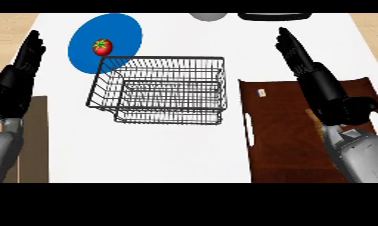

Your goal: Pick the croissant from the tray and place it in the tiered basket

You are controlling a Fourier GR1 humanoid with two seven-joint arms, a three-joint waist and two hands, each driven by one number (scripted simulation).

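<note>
**Head view.**

- Item 1: tiered basket [166,59]. Black wire, standing upright mid-counter, with nothing showing inside. Serves as the reference for all entries below.
- Item 2: tray [280,140]. Dark brown and flat, just right of the basket. A small white tag [262,92] lies near its basket-side corner.
- Item 3: croissant. It is not plainly shown. A thin tan sliver [311,115] peeks out beside the right forearm over the tray, well to the right of the basket. This may be its edge, but I cannot tell.
  - Handling, as a judgement: light, soft and flaky, easily crushed, and not slippery.
  - Best taken across the thick middle, thumb opposite fingers, rather than by the brittle tips.
- Item 4: right hand [294,52]. It is right of the basket and beyond the tray's far edge. The fingers are straight and together and hold nothing. The forearm lies across the tray and covers most of the likely pick spot.
- Item 5: left hand [29,55]. It rests at the view's edge, far left of the basket, with fingers straight, pointing up, and empty.
- Item 6: blue plate [111,27]. It touches the basket's far-left corner in this view and carries a red tomato [102,47].
- Item 7: white counter [148,155], which bears all of the above.

Task status, as a judgement: the pick has not begun.
</note>
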